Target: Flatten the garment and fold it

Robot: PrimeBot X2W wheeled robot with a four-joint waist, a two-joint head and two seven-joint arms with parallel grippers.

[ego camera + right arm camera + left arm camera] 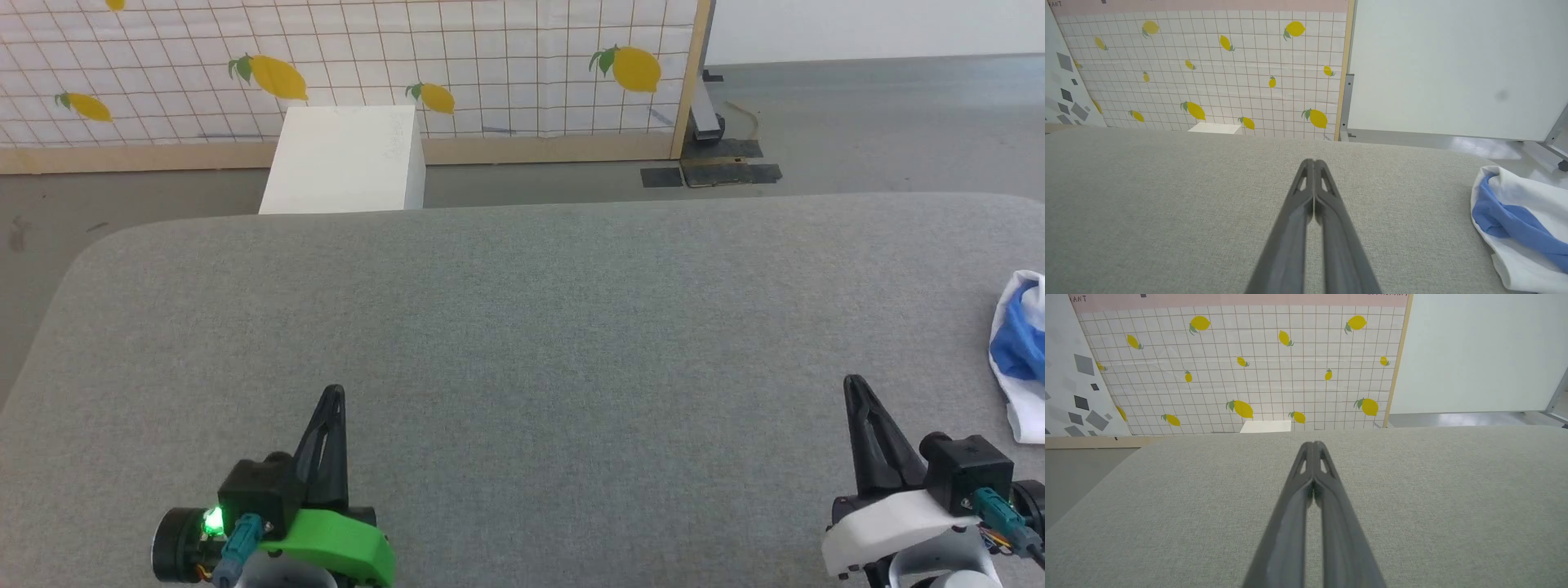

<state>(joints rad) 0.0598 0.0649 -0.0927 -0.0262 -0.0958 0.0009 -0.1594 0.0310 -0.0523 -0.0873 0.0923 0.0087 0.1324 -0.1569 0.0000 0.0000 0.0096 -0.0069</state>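
Left claw (333, 394) sitting at lower left of head view, both fingers pressing together, gripping nothing, pointing across grey tabletop (522, 310). Right claw (854, 382) sitting at lower right, fingers likewise pressing together, holding nothing. Garment (1019, 351) lying bunched at tabletop's right edge, white cloth with blue folds showing, partly running out of head view, lying to right of right claw and apart from it. White box (343, 159) standing on floor beyond tabletop's far edge, in front of lemon-print panel (490, 73).
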